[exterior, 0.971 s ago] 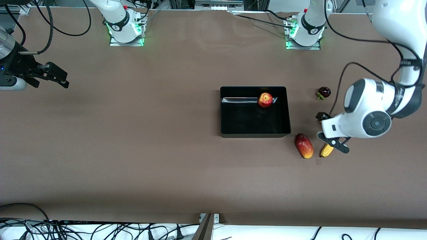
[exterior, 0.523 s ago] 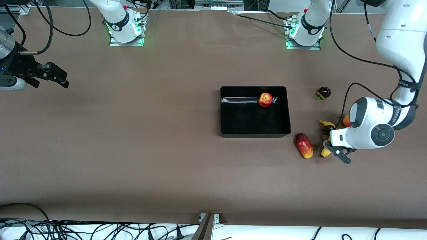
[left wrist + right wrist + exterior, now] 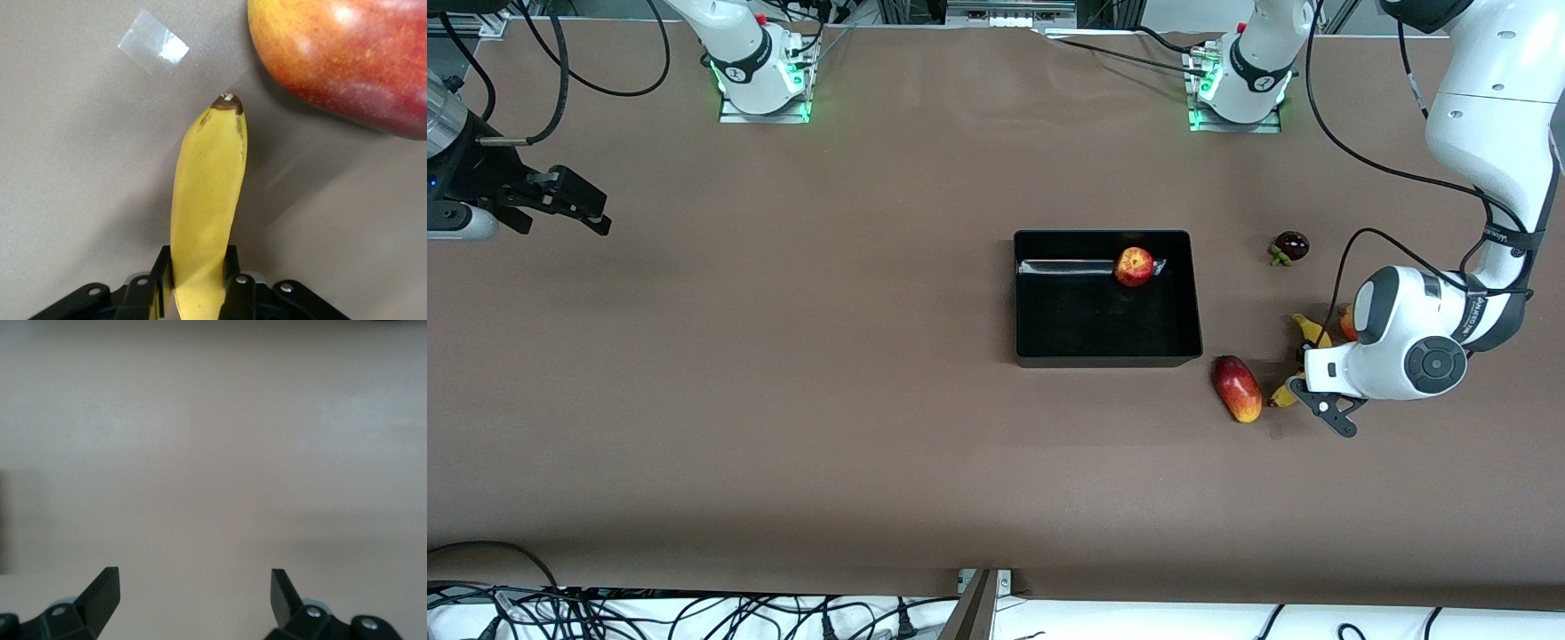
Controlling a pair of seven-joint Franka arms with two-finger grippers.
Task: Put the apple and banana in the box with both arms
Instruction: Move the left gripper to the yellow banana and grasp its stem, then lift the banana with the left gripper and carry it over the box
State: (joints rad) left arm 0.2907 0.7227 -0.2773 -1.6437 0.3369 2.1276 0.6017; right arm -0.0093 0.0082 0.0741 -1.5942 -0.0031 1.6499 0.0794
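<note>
The left pincer (image 3: 198,283) is clamped on the banana (image 3: 203,227), its two black fingers (image 3: 162,277) pressed against either flank of the yellow fruit near the middle, while the dark-tipped end points out toward a patch of clear tape (image 3: 153,50) stuck on the desk (image 3: 783,400). In the front view this pincer (image 3: 1303,391) sits low at the desk toward the left arm's end, with the banana (image 3: 1312,331) showing in two yellow pieces on either side of the wrist. Just beside the banana, toward the box, lies an oblong red-yellow fruit (image 3: 1237,388), close to the box's nearer corner. The box (image 3: 1049,360) rests on the desk, and the apple (image 3: 1134,266) sits inside it, toward the wall farther from the front camera. A small dark round fruit (image 3: 1290,245) lies on the desk, farther from the front camera than the banana. A bit of another orange-red fruit (image 3: 1348,322) peeks out by the left arm's wrist. The right pincer (image 3: 574,203) waits with its fingers (image 3: 100,593) spread wide, over bare desk at the right arm's end.
</note>
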